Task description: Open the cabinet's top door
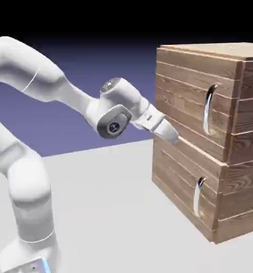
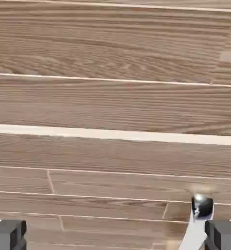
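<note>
Gripper [image 1: 171, 134] is spread wide, nothing held; top door [image 1: 190, 101] handle [image 1: 208, 109], a vertical bar, sits up and right of it.

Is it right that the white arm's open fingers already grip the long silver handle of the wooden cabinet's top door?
No. The fingers are open but grip nothing: in the exterior view they sit short of the brown plank cabinet, near the seam between the doors, away from the top door's long silver handle.
</note>
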You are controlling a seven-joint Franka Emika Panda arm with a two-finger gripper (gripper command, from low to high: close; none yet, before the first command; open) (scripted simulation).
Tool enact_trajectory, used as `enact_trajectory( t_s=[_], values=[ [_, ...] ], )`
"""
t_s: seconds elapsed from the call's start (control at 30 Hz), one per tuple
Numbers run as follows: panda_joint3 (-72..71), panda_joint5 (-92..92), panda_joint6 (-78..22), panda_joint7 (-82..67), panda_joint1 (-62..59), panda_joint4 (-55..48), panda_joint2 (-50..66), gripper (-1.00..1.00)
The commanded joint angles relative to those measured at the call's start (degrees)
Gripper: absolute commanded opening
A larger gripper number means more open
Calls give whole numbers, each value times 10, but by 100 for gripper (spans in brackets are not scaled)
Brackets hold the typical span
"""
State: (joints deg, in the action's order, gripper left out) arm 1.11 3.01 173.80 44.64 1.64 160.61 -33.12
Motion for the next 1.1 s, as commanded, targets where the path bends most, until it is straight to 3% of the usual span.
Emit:
enact_trajectory(
  t_s=[0.0,1.07],
  values=[
    [9,25,-2,18,8,-3,-4,100],
    [304,822,-56,598,260,-106,-127,100]
  ],
)
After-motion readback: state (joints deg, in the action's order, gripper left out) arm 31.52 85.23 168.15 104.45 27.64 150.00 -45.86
